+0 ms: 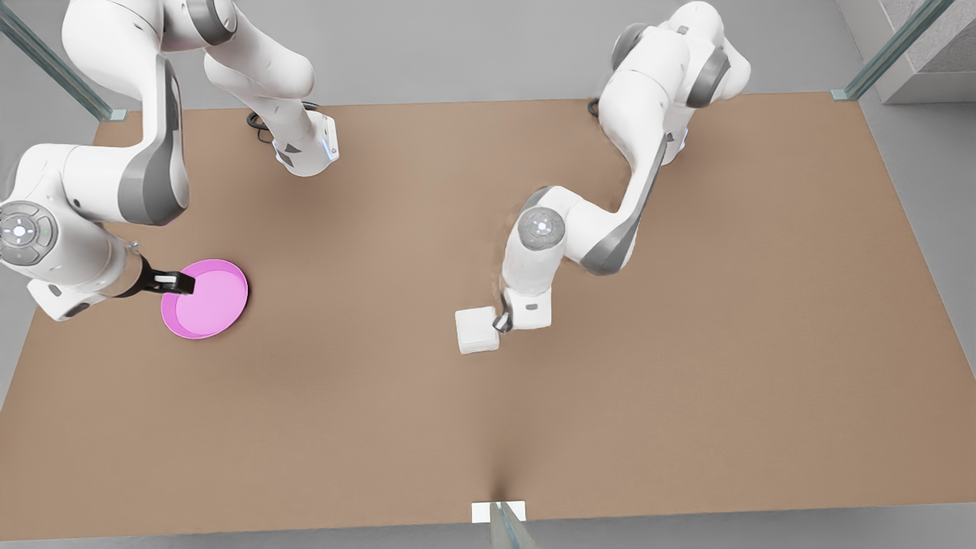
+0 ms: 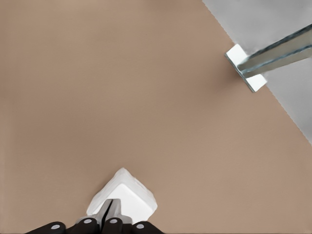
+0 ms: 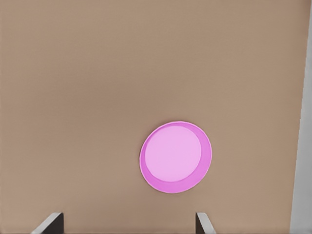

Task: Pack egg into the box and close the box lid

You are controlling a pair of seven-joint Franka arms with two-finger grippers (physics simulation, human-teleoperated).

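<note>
Item 1, box [image 1: 477,329]: small white carton, near the middle of the desk [image 1: 381,427], seen from the front view. It reads as a plain white block with the box lid [image 2: 127,194] lying flat over the tray; no cups visible. The egg cannot be seen, so whether it lies inside cannot be told.

Item 2, left hand [image 1: 502,322]: at the box's edge on the front view's right, fingers pressed together, tips touching or just over the lid in the left wrist view. Judged step: closing the lid, at or close to its end. Next move would call for a gentle press to seat the lid, then a straight lift clear without dragging the light carton.

Item 3, right hand [image 1: 177,283]: over the near rim of the pink plate [image 1: 207,299], well apart from the box, fingers spread wide, holding nothing; this arm waits.

Item 4, obstructions: none near the box. 3 metal frame posts stand at the desk edge.
</note>
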